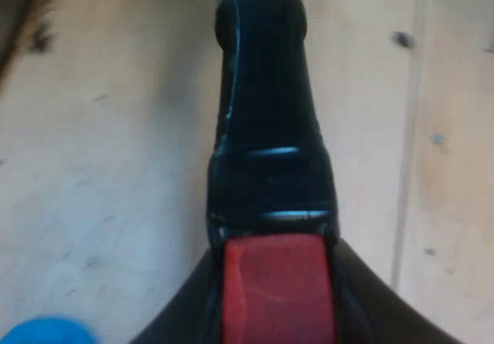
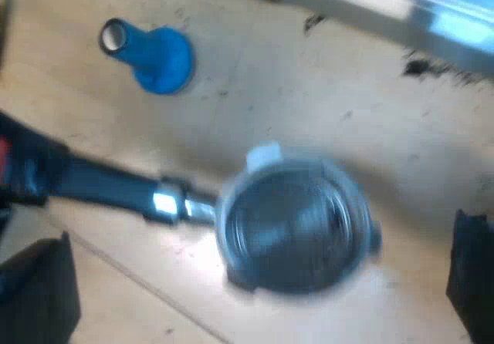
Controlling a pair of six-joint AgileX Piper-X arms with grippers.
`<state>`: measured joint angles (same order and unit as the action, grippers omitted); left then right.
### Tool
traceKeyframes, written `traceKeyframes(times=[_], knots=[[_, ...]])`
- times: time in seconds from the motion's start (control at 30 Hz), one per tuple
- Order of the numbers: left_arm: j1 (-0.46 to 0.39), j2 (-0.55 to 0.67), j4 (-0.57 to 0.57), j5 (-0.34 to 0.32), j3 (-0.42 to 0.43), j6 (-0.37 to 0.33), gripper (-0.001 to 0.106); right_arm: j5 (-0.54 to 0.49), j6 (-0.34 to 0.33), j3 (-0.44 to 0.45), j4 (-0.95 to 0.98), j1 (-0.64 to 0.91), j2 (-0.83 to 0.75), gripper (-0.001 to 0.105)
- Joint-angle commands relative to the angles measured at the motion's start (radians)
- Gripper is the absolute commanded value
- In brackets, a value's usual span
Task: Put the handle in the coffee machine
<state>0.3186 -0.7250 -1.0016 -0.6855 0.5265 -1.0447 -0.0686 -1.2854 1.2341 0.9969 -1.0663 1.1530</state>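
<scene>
**While the holder [image 2: 293, 228] is held above the table [image 2: 347, 112], the left gripper [image 1: 278, 301] clamps its red end**

Its metal basket faces up, apart from the espresso machine [image 2: 401, 8]. A blue tamper [image 2: 154, 55] sits nearby, not touching. The right gripper [image 2: 256, 282] hovers over the basket, fingers wide apart. The left wrist view gives the dark handle close up.

Holder [image 2: 293, 224]: over the desk [image 2: 432, 151], bowl mouth upward. Tamper [image 2: 158, 59]: on the desk, near the holder's handle, apart from it. Espresso machine [image 2: 370, 1]: on the desk beyond bowl and tamper
</scene>
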Motion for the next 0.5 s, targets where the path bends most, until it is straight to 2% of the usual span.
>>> traceKeyframes(times=[0.03, 0.1, 0.17, 0.27, 0.33, 0.5], knots=[[-0.061, 0.002, 0.01, -0.054, 0.018, -0.004, 0.0, -0.117, -0.015, 0.004, -0.006, -0.076, -0.003, 0.102], [-0.094, 0.002, 0.01, -0.054, 0.018, -0.004, 0.0, -0.159, -0.015, -0.003, -0.031, -0.118, -0.001, 0.095], [-0.137, 0.002, 0.01, -0.061, 0.018, -0.001, 0.0, -0.218, -0.011, -0.016, -0.075, -0.154, -0.001, 0.076], [-0.182, 0.002, 0.012, -0.062, 0.018, 0.018, 0.0, -0.291, 0.019, -0.025, -0.12, -0.164, 0.002, 0.057], [-0.207, 0.002, 0.012, -0.062, 0.018, 0.024, 0.0, -0.317, 0.018, -0.028, -0.136, -0.164, 0.004, 0.057], [-0.268, -0.024, 0.048, -0.062, 0.018, 0.026, 0.0, -0.39, 0.0, -0.075, -0.264, -0.164, 0.005, 0.073]])
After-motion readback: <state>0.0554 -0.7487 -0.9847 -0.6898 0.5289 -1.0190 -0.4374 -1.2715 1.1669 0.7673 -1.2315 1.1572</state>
